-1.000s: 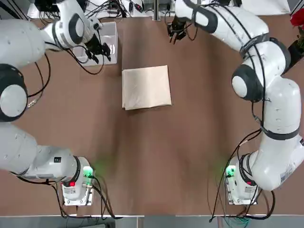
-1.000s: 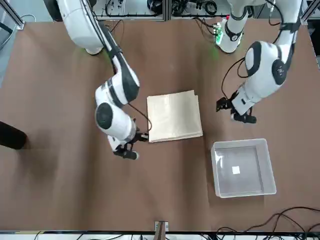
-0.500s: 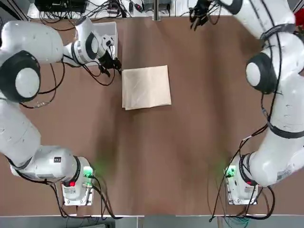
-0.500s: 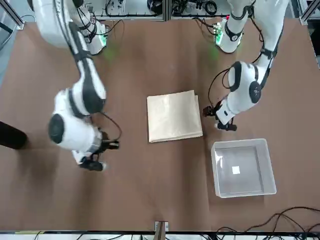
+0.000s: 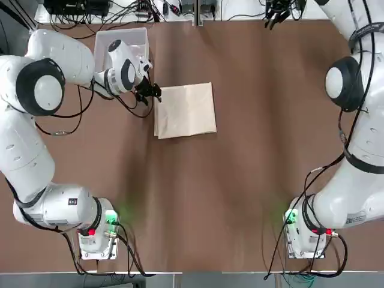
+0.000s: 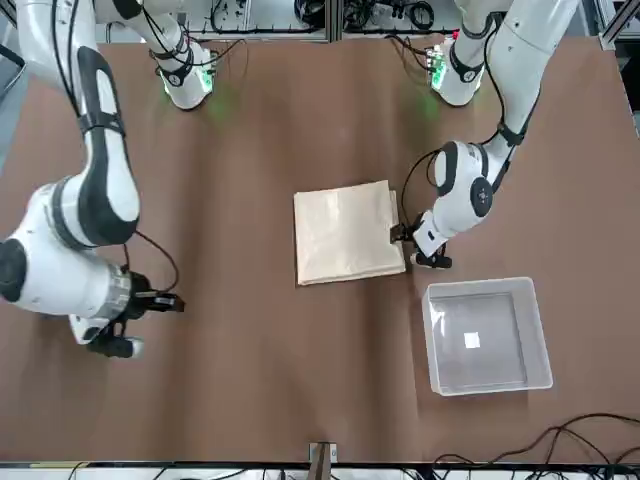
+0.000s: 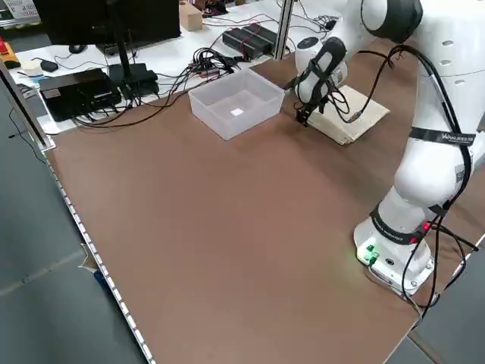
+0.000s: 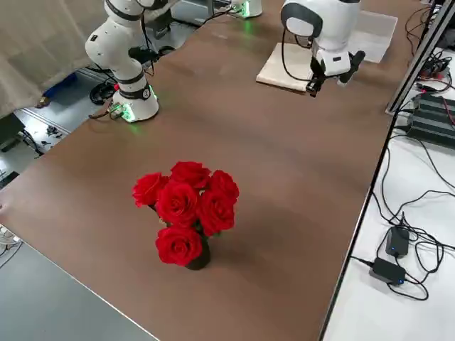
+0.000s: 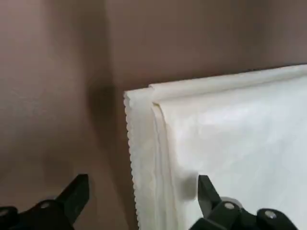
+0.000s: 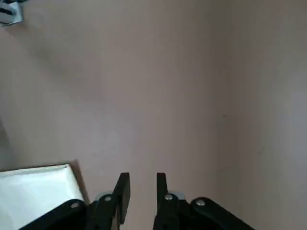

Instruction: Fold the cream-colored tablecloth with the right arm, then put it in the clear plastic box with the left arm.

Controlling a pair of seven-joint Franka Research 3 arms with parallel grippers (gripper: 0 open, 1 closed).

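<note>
The cream-colored tablecloth (image 5: 185, 110) lies folded into a flat rectangle mid-table, also seen in the front view (image 6: 348, 233). My left gripper (image 5: 150, 91) is low at its far left corner, between the cloth and the clear plastic box (image 5: 120, 42). In the left wrist view the left gripper (image 9: 141, 191) is open, and the cloth's scalloped corner (image 9: 225, 139) lies between its fingers. The box (image 6: 487, 333) holds nothing but its white label. My right gripper (image 5: 279, 9) hangs high over the table, right of the cloth. Its fingers (image 10: 122, 191) stand a narrow gap apart, holding nothing.
A vase of red roses (image 8: 188, 209) stands on the table's right side, away from the cloth. Cables, power bricks and a post (image 8: 419, 50) crowd the desk beyond the far edge. Both arm bases (image 5: 96, 231) sit at the near edge.
The left gripper came down from beside the box to the cloth's far left corner. The right arm swung away from the cloth toward the far right table edge.
</note>
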